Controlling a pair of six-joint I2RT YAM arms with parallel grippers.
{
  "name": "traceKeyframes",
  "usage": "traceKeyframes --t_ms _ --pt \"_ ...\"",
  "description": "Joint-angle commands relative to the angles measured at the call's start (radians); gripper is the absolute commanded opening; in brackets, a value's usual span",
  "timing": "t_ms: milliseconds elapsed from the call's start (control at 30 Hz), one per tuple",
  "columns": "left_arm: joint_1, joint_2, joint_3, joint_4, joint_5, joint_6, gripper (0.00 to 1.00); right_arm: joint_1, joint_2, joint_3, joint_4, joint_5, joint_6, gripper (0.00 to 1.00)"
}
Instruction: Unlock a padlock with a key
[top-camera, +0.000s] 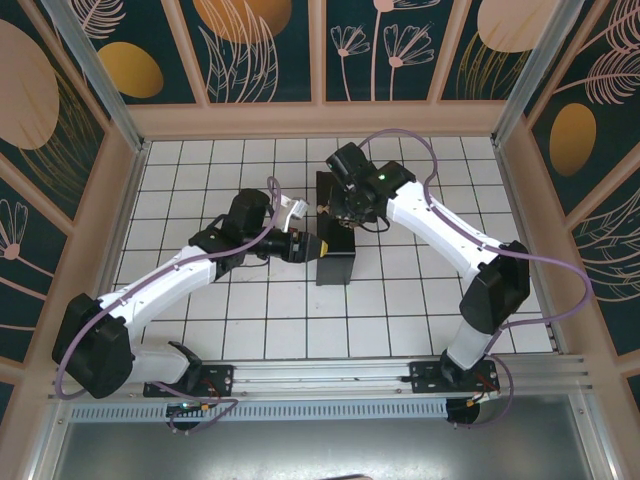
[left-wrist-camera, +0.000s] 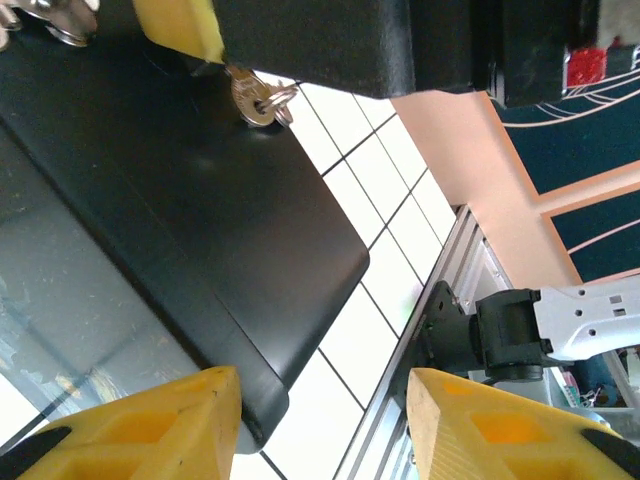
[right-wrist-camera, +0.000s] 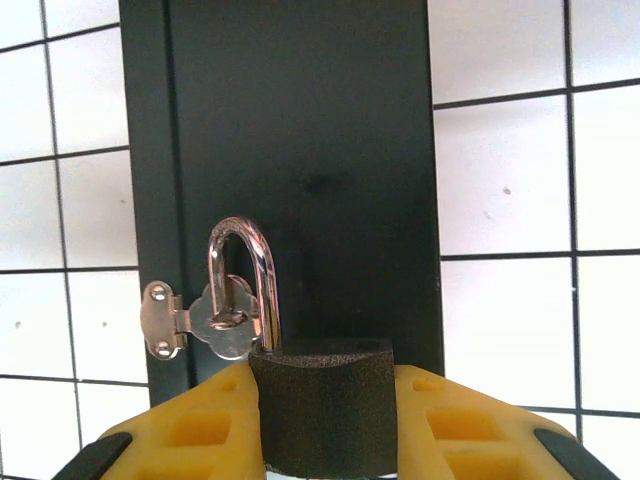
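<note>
My right fingers (right-wrist-camera: 200, 430) clamp the dark squarish metal padlock (right-wrist-camera: 325, 400); shackle (right-wrist-camera: 262, 280) sprung open; my left fingers (left-wrist-camera: 150, 425) apart, empty; unhooking remains.

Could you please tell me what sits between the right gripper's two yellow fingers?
The padlock, its body pinched by the right gripper; its shackle threads the hasp of the dark box. The right wrist view shows this.

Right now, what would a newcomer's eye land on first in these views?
First, the padlock, clamped by its dark body in the right pincer low in the right wrist view, with its shiny shackle threaded through the hasp on the dark box. Next, the left pincer at the bottom of the left wrist view, its yellow fingers standing apart beside the box's rounded corner.
</note>
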Motion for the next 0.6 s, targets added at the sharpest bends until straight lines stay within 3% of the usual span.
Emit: traceKeyframes --t_ms 0,367,567 --pt "-0.004 -0.021 0.020 -0.040 -0.054 0.038 0.48 -0.012 -0.018 -0.032 0.067 -0.020 0.025 0.03" --pt "0.109 -0.065 -0.002 0.015 -0.078 -0.053 0.51 -0.048 -0.017 -0.064 0.209 0.014 0.006 0.02" --pt "0.156 -0.075 0.000 -0.035 -0.114 -0.025 0.51 -0.091 -0.063 -0.109 0.222 0.017 -0.024 0.02"
